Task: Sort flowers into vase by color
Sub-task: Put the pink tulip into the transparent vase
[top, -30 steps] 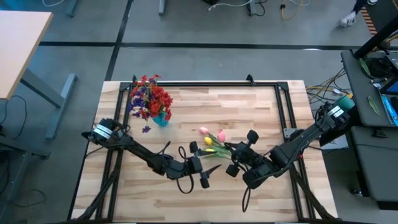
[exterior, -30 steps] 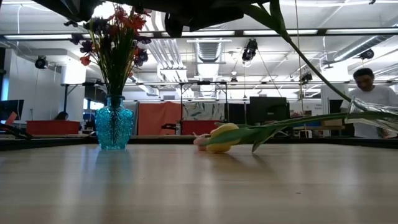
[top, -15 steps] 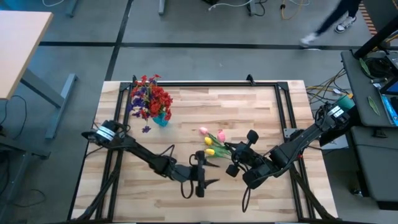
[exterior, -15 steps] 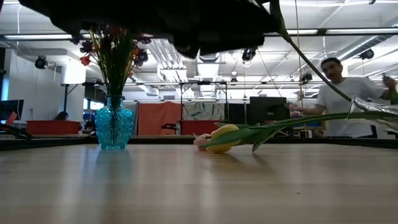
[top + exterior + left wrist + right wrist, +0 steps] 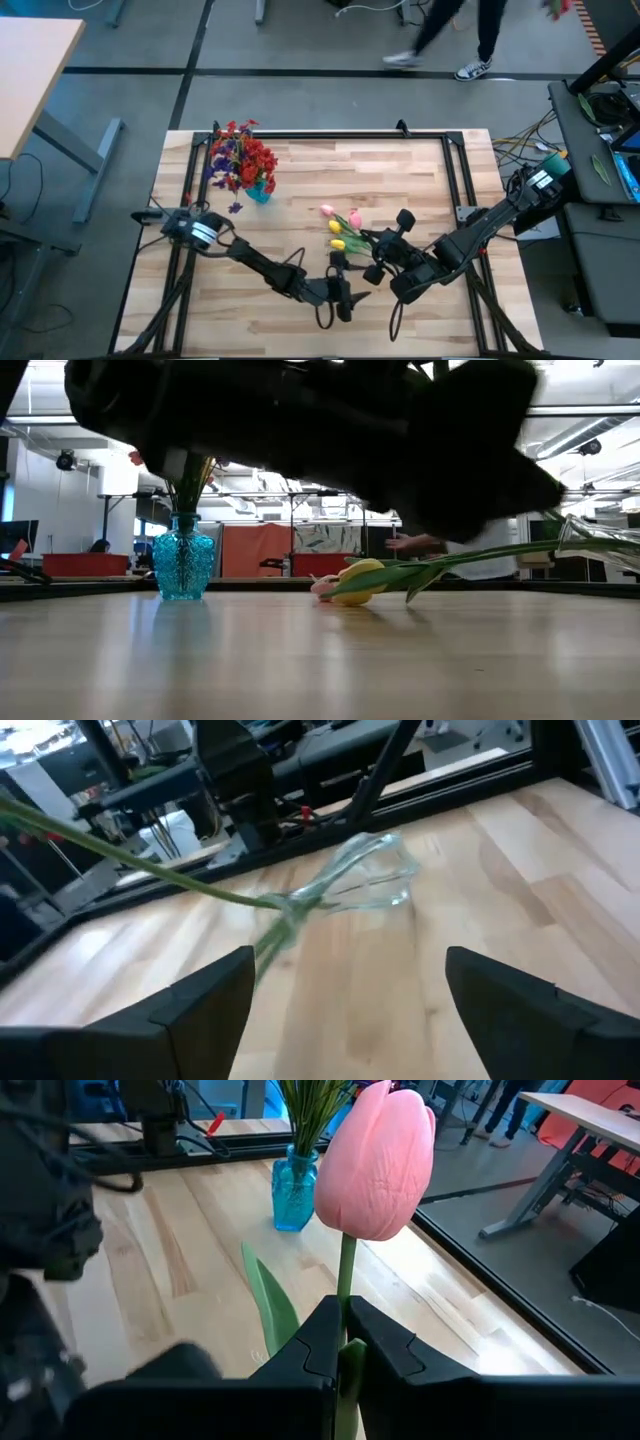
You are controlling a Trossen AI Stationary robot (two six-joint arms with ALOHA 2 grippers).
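Note:
Two yellow tulip buds and a pink one lie on the table's middle; their stems run toward the right. A second pink tulip is held in my right gripper, which is shut beside the lying buds. The blue vase stands far left and holds red and purple flowers. My left gripper is open, near of the tulips, and holds nothing. Its wrist view looks at a green stem that ends at a clear glassy thing on the table. My right gripper pinches the pink tulip's green stem between its two fingers, a little below the bud. The fingers point toward the blue vase at the table's far left. The bud stands out past the fingertips; the rest of the stem shows below the fingers.
A black frame runs round the wooden table top. The left arm's dark bulk fills the top of the low view. Bare wood lies between the vase and the tulips. A person walks on the floor beyond the far edge.
My left gripper has moved from just left of the yellow tulips toward the table's near edge and to the right, turning as it went, and stays open. In the low view its arm has come to cover the top of the picture. A person has walked leftward beyond the table.

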